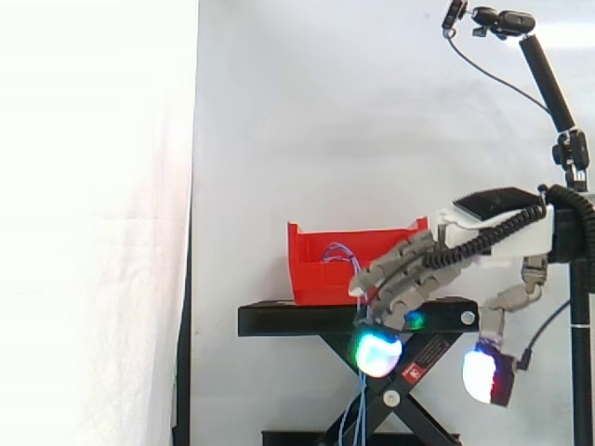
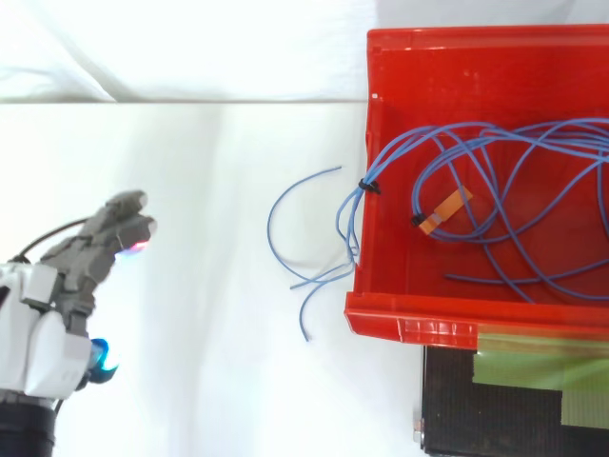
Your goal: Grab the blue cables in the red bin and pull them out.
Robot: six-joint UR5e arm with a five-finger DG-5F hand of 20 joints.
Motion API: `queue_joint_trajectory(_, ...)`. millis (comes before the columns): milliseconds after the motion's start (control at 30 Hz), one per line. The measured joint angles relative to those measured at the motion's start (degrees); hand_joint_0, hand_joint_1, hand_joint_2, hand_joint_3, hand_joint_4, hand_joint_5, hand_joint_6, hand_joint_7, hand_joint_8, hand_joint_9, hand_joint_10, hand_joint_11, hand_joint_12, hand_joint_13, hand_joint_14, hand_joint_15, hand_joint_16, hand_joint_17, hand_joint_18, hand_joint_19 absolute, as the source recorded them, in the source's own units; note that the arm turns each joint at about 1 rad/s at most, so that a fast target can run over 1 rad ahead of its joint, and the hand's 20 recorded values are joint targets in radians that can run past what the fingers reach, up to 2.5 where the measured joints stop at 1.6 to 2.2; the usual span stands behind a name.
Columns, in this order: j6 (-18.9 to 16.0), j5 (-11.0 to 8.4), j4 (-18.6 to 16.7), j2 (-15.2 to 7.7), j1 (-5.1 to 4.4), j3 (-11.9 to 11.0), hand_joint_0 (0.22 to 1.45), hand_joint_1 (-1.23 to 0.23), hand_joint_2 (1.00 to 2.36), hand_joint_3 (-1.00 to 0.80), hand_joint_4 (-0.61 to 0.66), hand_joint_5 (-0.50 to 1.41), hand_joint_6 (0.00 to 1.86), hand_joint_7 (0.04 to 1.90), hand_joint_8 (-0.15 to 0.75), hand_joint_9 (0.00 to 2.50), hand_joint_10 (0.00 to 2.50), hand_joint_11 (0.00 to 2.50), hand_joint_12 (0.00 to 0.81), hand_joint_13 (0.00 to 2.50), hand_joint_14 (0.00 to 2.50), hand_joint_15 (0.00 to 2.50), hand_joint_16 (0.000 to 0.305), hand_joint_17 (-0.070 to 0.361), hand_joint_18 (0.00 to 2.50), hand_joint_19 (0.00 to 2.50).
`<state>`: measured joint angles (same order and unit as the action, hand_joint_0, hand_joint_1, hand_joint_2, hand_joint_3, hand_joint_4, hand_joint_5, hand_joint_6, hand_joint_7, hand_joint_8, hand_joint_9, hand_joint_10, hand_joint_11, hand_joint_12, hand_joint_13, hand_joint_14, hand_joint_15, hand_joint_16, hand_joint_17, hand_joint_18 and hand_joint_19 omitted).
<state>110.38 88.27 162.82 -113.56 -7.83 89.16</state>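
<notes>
White curtain backs a red bin that sits on a black stand; the blue cables lie looped across the bin's floor, gathered by a black tie and an orange tag. In the top view several loose ends spill over the bin's 9 o'clock wall; in the side view they hang down past the stand.

The hand is spread, with fingers nearly straight, the thumb held apart and nothing between them. In the top view the spilled ends lie at about 3 o'clock from it, well apart, with the bin beyond on the same line.

The risk, as I judge it: the strands are thin and slack, so a closing hand may catch one or none; the loops are tangled and tied together, so a pull on a few ends could snag at the rim and drag what is probably a light bin toward the stand's edge — or tip it off.
</notes>
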Motion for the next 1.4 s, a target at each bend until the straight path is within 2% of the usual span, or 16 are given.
queue_joint_trajectory(100,4.1,0.09,3.2,0.0,0.27,-3.1,0.72,-1.00,1.00,-1.00,0.11,0.59,0.01,0.55,0.222,0.59,0.02,0.49,0.333,0.37,0.01,0.30,0.047,0.105,0.39,0.54)
queue_joint_trajectory(300,13.2,0.01,12.4,0.0,0.31,-9.8,0.72,-0.99,1.00,-1.00,0.10,0.59,0.01,0.55,0.222,0.58,0.02,0.49,0.332,0.37,0.01,0.30,0.046,0.104,0.39,0.54)
queue_joint_trajectory(433,15.2,-0.09,17.6,0.0,0.11,-12.3,0.72,-0.99,1.00,-1.00,0.11,0.59,0.01,0.55,0.224,0.58,0.02,0.49,0.334,0.37,0.01,0.30,0.046,0.104,0.39,0.54)
queue_joint_trajectory(533,15.6,-0.09,19.1,-0.1,0.05,-12.8,0.72,-0.99,1.00,-1.00,0.10,0.59,0.01,0.55,0.223,0.58,0.02,0.49,0.333,0.37,0.01,0.30,0.046,0.104,0.39,0.54)
queue_joint_trajectory(767,15.7,0.10,18.1,-0.5,0.06,-12.7,0.72,-0.99,1.00,-1.00,0.08,0.60,0.01,0.55,0.222,0.59,0.02,0.49,0.332,0.37,0.01,0.30,0.046,0.104,0.39,0.54)
queue_joint_trajectory(933,15.5,0.43,16.1,-2.6,0.24,-12.6,0.72,-0.99,1.00,-1.00,0.07,0.60,0.01,0.55,0.220,0.59,0.02,0.49,0.330,0.37,0.01,0.30,0.046,0.104,0.39,0.55)
queue_joint_trajectory(1100,15.1,1.63,13.6,-4.6,0.41,-12.6,0.72,-0.99,1.00,-1.00,0.08,0.60,0.01,0.55,0.217,0.58,0.02,0.48,0.329,0.37,0.01,0.31,0.046,0.103,0.39,0.55)
queue_joint_trajectory(1400,13.8,2.36,12.0,-5.0,0.44,-12.6,0.72,-0.99,1.00,-1.00,0.07,0.59,0.01,0.55,0.218,0.58,0.02,0.48,0.329,0.38,0.01,0.30,0.046,0.103,0.39,0.55)
